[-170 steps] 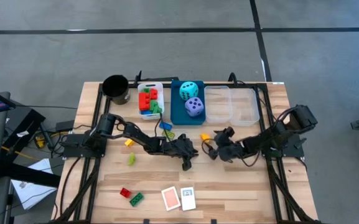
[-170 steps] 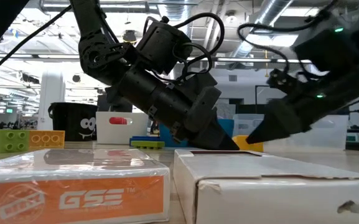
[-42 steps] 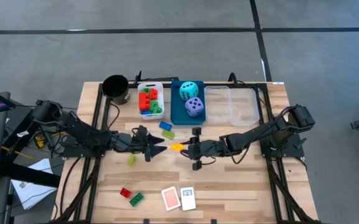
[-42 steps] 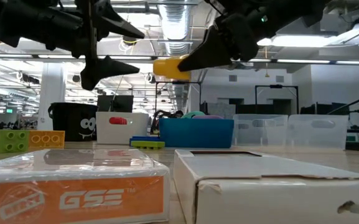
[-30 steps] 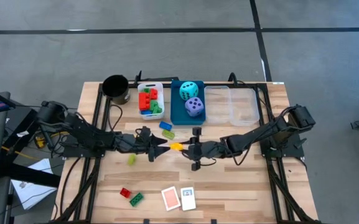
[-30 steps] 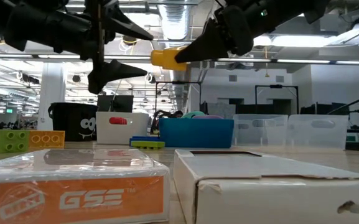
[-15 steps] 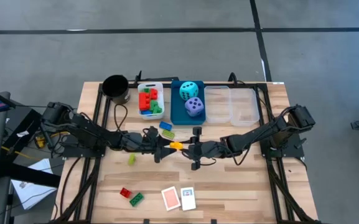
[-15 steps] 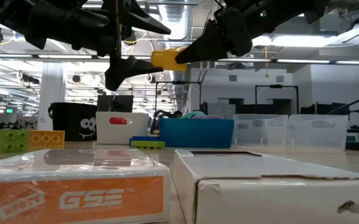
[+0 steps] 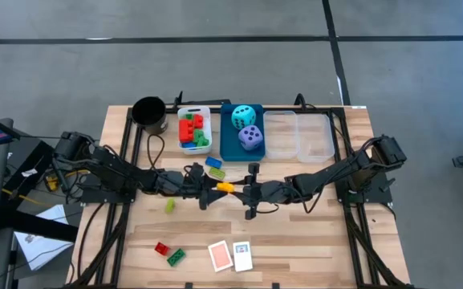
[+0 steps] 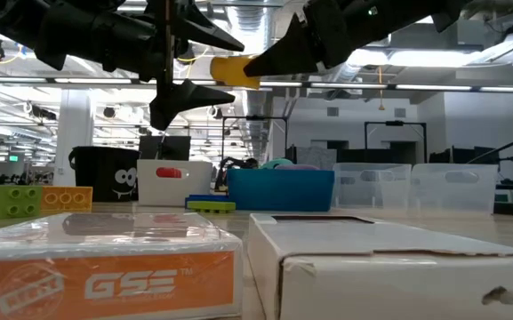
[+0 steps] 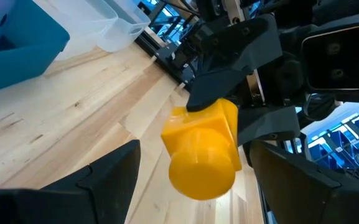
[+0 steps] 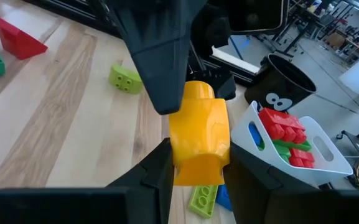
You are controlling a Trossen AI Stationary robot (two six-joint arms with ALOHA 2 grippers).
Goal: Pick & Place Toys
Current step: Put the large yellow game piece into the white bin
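Note:
A yellow brick (image 9: 225, 188) with a round stud end hangs above the table's middle, and my right gripper (image 9: 236, 190) is shut on it. My left gripper (image 9: 212, 193) faces it from the table's left. It is open, with one finger above (image 10: 216, 37) and one below (image 10: 198, 92) the brick's stud end (image 11: 201, 163), apart from it. A blue and a green brick (image 9: 213, 166), a lime brick (image 9: 169, 205), a red and a green brick (image 9: 169, 253) and two cards (image 9: 231, 257) lie flat on the table. My right gripper pinches the yellow brick's square block end (image 12: 198, 163) between its two fingers (image 12: 249, 167). The fingers come about level from the table's right. The brick is lifted clear of the table, and its round end (image 10: 225, 71) points toward my left gripper.
Along the far edge stand a black cup (image 9: 149, 115), a white bin (image 9: 182, 114) with red and green bricks, a blue bin (image 9: 228, 144) with a cyan and a purple die, and two clear bins (image 9: 299, 135). Bare wood lies between the arms and the cards.
My left gripper has risen and gone slightly toward the table's left, and its open fingers now stand around the yellow brick's round end. My right gripper has shut on the brick, lifted it off the table and brought it toward my left gripper.

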